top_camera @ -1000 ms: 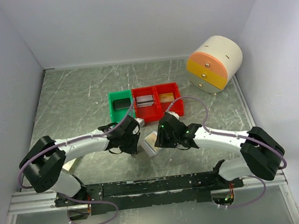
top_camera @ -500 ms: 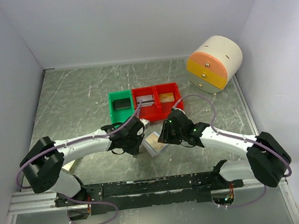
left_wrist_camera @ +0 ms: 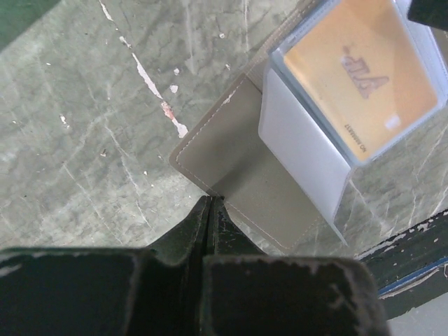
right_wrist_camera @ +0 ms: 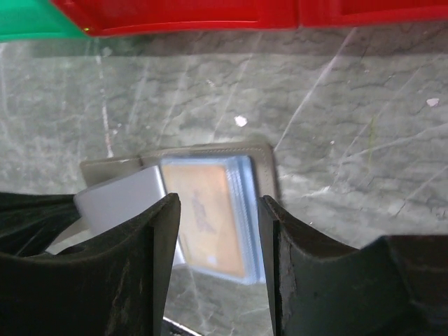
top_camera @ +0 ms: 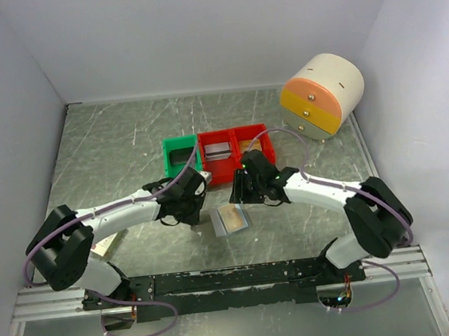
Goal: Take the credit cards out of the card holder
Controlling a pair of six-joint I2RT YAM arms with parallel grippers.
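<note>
At 6 o'clock from red bins (top_camera: 218, 170): touching card holder (left_wrist_camera: 245, 168) with clenched left gripper (left_wrist_camera: 210, 201), hovering released right gripper (right_wrist_camera: 218, 203) over credit card (left_wrist_camera: 357, 70); may pinch pocket (left_wrist_camera: 301, 147) too, dragging holder

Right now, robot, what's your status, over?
Left gripper shut at card holder edge. Right gripper open above it. Orange credit card still pocketed. Nothing covering it.

The left arm (top_camera: 117, 215) stretched toward 2 o'clock and the right arm (top_camera: 324, 194) toward 10 o'clock, their wrists near each other. The left gripper (left_wrist_camera: 208, 204) had its jaws pressed together. The right gripper (right_wrist_camera: 218, 210) held its jaws apart.
</note>
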